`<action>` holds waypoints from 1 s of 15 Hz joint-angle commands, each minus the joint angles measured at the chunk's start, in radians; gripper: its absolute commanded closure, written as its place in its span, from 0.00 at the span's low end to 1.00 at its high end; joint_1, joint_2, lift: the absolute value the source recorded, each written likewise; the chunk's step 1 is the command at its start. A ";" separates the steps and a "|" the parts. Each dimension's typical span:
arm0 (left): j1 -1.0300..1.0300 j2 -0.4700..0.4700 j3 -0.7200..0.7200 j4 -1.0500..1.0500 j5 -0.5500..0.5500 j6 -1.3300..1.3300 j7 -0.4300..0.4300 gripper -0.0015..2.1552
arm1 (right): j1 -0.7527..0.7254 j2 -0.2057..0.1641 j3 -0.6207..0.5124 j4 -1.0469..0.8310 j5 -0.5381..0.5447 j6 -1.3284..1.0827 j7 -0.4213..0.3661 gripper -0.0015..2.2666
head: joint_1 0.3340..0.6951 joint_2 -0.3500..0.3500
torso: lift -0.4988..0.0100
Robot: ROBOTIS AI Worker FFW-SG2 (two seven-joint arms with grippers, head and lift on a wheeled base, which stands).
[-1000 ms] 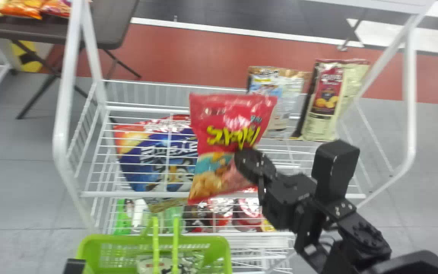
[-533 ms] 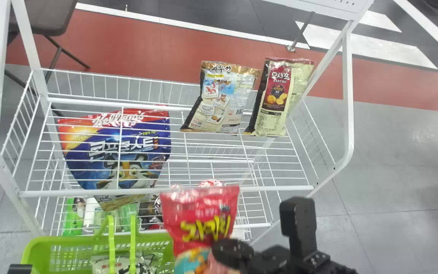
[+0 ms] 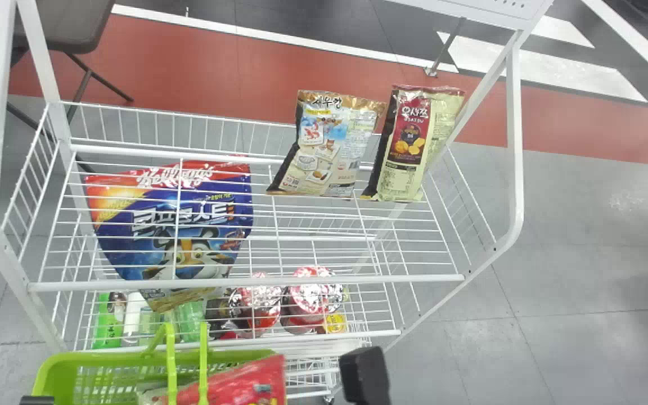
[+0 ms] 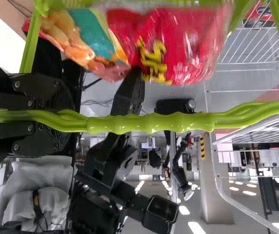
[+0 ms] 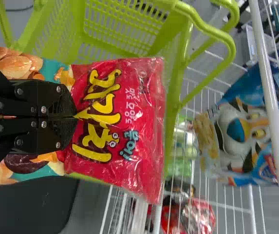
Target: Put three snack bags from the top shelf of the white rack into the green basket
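Right gripper: the right gripper (image 3: pixel 364 374) is clenched on a red snack bag (image 3: pixel 245 382).
Left gripper: the left gripper (image 3: pixel 37 400) grasps the handle (image 4: pixel 151 123).
Snack bag: above the green basket (image 3: pixel 54 377), the raised handle crossing in front in the head view.
Top shelf: a blue-and-white snack bag (image 3: pixel 329 146) and a maroon-and-cream bag (image 3: pixel 414 146) lean near the back rail.
Below: a blue cereal bag (image 3: pixel 172 225) seen through the wires, near red-and-silver packages (image 3: pixel 310 298).
Materials: crinkled glossy film, ribbed plastic grip, slotted basket walls, white wire rack (image 3: pixel 245 281).
Room: smooth gray floor (image 3: pixel 583 253), red band, dark folding-leg table (image 3: pixel 71 25).
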 commanded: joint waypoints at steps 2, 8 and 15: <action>0.011 0.002 -0.004 -0.009 -0.002 0.000 0.001 1.00 | -0.060 0.006 0.079 0.080 -0.035 -0.066 0.000 0.95 | 1.00 0.00 | 0.98; 0.014 0.002 -0.017 -0.009 -0.007 -0.003 0.006 1.00 | -0.128 0.004 0.105 0.207 -0.165 -0.149 0.035 0.95 | 1.00 0.27 | 0.98; 0.014 0.002 -0.025 -0.009 -0.012 -0.003 0.010 1.00 | -0.099 -0.002 0.087 0.201 -0.056 -0.216 0.015 0.00 | 1.00 0.29 | 0.98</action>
